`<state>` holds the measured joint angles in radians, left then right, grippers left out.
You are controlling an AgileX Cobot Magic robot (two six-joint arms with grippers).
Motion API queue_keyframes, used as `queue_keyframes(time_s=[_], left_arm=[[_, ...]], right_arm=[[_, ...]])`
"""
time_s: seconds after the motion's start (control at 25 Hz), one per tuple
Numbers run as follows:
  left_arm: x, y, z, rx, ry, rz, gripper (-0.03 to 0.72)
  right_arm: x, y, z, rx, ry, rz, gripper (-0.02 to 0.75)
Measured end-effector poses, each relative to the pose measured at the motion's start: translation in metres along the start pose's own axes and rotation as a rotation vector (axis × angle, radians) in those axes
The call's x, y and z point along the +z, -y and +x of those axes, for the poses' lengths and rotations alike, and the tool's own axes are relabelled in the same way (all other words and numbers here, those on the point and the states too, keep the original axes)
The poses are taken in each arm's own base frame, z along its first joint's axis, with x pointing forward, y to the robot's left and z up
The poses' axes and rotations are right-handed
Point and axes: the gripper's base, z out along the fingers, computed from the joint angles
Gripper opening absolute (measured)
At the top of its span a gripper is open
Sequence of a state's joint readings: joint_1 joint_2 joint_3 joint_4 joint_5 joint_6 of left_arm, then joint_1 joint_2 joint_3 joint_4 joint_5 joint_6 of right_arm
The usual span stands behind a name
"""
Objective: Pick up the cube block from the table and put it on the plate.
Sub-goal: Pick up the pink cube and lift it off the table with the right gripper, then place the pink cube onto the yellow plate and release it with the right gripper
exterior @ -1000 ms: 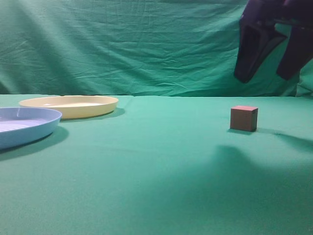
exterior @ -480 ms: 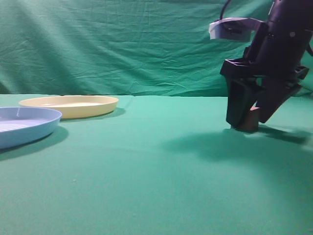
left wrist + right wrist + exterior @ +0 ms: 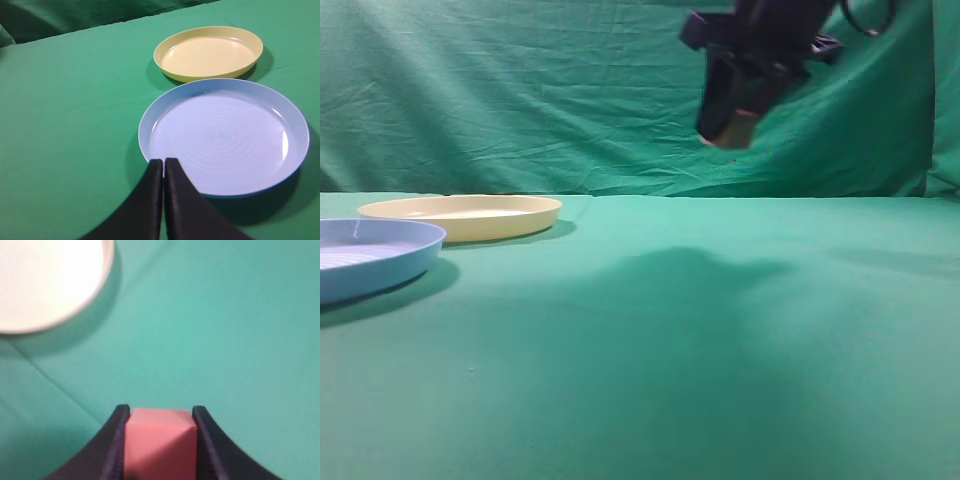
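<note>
Bare green counter [image 3: 700,330] stretches wide from centre to right, open to any pass; at far left the cream plate [image 3: 460,215] and the near blue plate [image 3: 370,255] crowd close together

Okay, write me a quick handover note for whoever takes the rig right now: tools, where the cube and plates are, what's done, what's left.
Right tool: shut on the cube block, high above the table, right of the plates.
Left tool: shut, holding nothing, at the near rim of the light blue plate.
Yellow plate: nothing on it, at the table's far left, just behind the blue one.
Done: cube grasped and lifted.
Left: carry it left over the yellow plate, lower, release.
</note>
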<state>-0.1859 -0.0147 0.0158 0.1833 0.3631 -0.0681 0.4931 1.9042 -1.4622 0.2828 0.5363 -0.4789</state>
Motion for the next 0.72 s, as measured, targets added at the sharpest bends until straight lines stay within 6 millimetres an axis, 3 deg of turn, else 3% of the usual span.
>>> queue_keyframes(time_s=[0.12,0.24,0.48,0.64,0.72], left_arm=[[0.0,0.0,0.0,0.0,0.0,0.0,0.0],[0.0,0.0,0.0,0.0,0.0,0.0,0.0],[0.0,0.0,0.0,0.0,0.0,0.0,0.0],[0.0,0.0,0.0,0.0,0.0,0.0,0.0],[0.0,0.0,0.0,0.0,0.0,0.0,0.0]], right_arm=[[0.017,-0.028,-0.04,-0.071,0.091,-0.037,0.23],[0.051,-0.055,-0.062,-0.119,0.129,-0.078,0.23],[0.127,-0.084,-0.063,-0.147,0.148,-0.116,0.23],[0.152,-0.093,-0.058,-0.103,0.186,-0.129,0.23],[0.155,-0.096,-0.057,-0.107,0.196,-0.129,0.347]])
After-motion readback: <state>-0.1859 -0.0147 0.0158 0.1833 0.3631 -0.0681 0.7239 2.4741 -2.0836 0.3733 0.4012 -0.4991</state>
